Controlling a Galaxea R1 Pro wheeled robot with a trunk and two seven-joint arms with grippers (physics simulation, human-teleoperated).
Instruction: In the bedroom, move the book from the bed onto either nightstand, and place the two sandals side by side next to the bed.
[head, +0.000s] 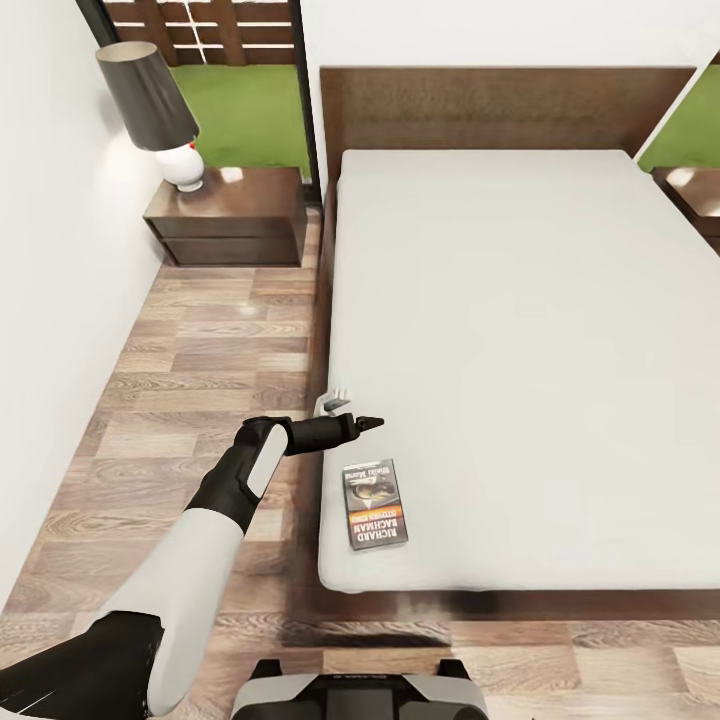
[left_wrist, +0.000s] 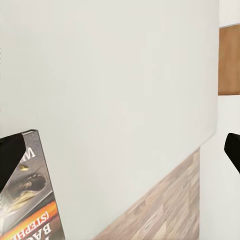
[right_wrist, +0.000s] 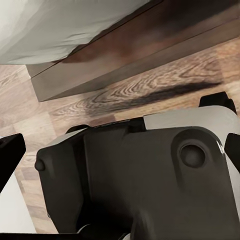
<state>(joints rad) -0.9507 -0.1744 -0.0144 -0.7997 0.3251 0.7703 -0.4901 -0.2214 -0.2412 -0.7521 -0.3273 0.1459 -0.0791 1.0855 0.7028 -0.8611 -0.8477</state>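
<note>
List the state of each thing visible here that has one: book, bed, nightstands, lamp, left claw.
book: flat on the bed near its foot corner, closed, cover up, not held.
bed: mattress bare apart from the book.
left nightstand: drawers shut, lamp on top.
lamp: upright, shade straight.
right nightstand: partly cut off by the frame edge.
left claw: open, empty, hovering over the mattress edge just beyond the book.

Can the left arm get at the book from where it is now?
Probably yes. The left gripper hovers over the mattress edge just beyond the book, which lies flat near the corner of the bed. Nothing sits between them, and the jaws look open, with the book partly between them in the wrist view.
</note>
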